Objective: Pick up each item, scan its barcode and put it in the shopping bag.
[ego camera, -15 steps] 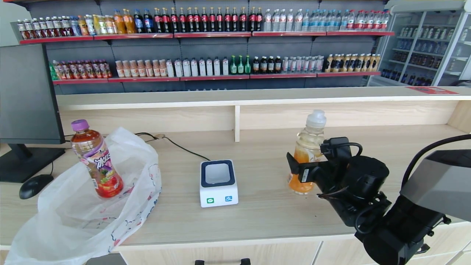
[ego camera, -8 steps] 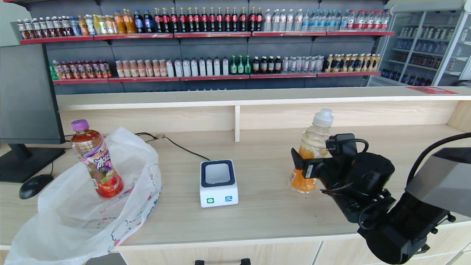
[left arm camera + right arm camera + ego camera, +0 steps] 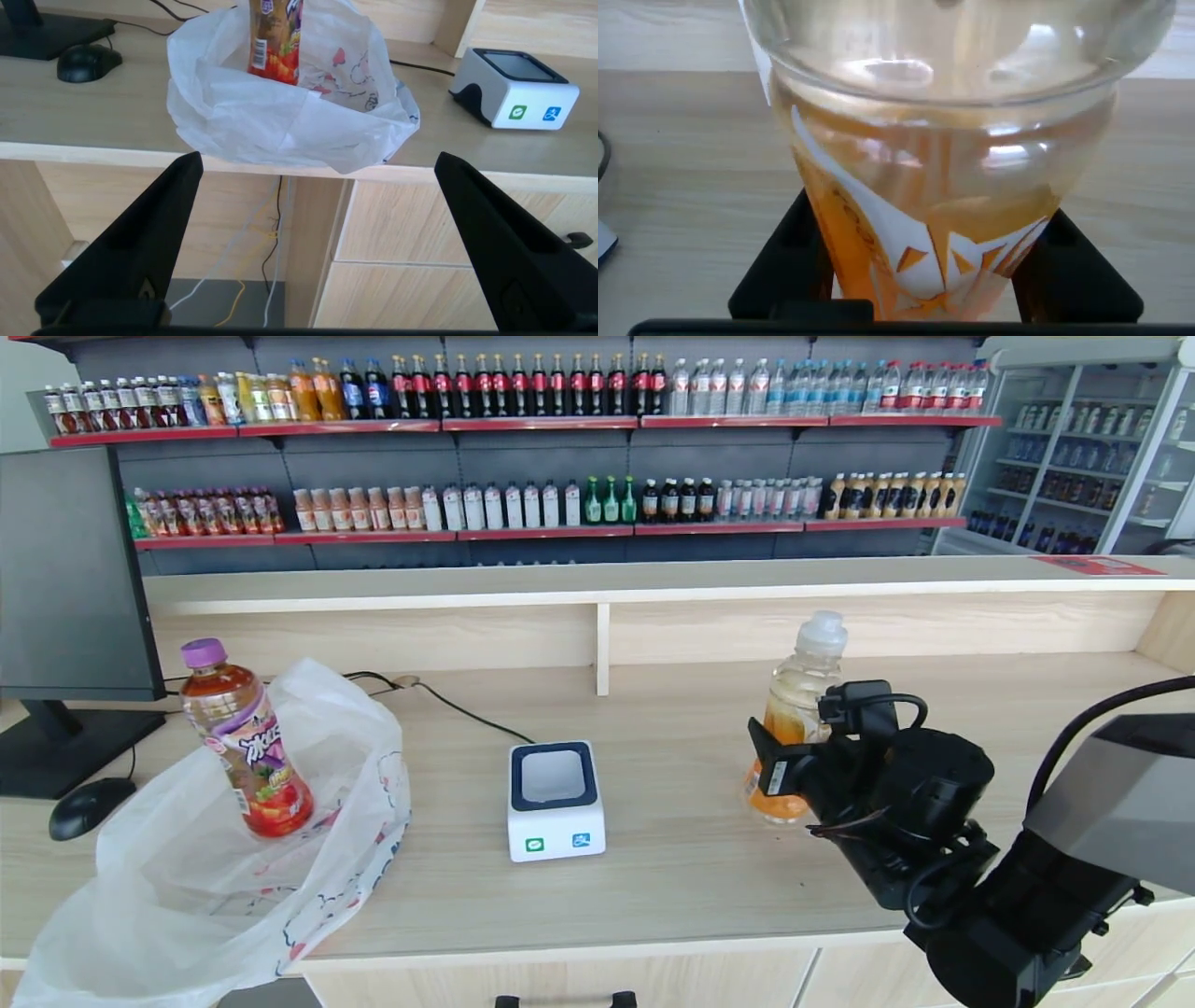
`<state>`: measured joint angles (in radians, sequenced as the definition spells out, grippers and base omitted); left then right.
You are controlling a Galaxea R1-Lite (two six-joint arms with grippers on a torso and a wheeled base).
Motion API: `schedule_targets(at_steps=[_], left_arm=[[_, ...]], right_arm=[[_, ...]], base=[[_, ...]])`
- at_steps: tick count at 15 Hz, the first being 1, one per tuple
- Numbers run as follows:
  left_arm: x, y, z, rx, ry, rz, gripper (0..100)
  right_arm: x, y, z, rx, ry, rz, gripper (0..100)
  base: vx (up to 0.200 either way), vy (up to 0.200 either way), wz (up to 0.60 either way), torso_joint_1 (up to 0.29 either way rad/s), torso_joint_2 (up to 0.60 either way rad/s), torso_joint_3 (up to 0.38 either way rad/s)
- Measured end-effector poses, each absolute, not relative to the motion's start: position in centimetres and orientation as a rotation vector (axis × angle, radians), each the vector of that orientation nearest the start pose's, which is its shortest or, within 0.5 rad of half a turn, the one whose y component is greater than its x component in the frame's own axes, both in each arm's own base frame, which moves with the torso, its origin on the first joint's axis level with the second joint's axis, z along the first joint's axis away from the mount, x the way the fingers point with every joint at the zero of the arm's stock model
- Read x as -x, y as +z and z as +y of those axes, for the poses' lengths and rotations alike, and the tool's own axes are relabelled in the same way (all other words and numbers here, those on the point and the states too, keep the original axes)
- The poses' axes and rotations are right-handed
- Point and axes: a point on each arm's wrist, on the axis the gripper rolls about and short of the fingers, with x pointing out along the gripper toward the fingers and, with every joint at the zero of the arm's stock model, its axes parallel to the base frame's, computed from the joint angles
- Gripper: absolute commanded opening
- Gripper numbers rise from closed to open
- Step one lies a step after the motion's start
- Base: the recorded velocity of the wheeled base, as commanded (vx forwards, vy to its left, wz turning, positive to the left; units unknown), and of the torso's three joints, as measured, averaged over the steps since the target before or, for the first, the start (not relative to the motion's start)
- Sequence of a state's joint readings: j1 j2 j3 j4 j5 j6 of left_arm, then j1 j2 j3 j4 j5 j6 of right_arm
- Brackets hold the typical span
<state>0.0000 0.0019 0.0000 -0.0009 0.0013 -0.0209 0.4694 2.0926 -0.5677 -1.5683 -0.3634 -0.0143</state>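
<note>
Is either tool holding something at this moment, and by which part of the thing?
The right tool grips the orange drink bottle around the lower half of its body. The left tool is open and holds nothing.

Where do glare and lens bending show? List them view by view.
Head view: the drink shelves bow slightly toward the edges, a wide-lens bend; the window of the scanner reflects pale light. Right wrist view: bright highlights streak the orange bottle in the right gripper. Left wrist view: the open left gripper shows fingers as dark silhouettes against pale cabinet fronts.
</note>
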Motion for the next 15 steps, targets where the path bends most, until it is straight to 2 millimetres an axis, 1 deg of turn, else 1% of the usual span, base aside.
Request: schedule_targets(at_steps=[7,10,15], left_arm=[[2.3,7.6,0.0,0.021,0.001,0.000,100],[2.3,7.6,0.0,0.021,0.001,0.000,100],[2.3,7.6,0.0,0.021,0.001,0.000,100]], right_arm=[[-29.9,10.0,14.4,-0.046,0.111,-0.055,0],[-29.3,10.3,14.2,-0.048,0.113,-0.056,0],[-28.7,11.5,13.9,-0.062,0.114,-0.085,0]], base=[[0.000,0.000,0.00,0.000,0.00,0.000],[0.000,0.000,0.00,0.000,0.00,0.000],[0.000,0.000,0.00,0.000,0.00,0.000]])
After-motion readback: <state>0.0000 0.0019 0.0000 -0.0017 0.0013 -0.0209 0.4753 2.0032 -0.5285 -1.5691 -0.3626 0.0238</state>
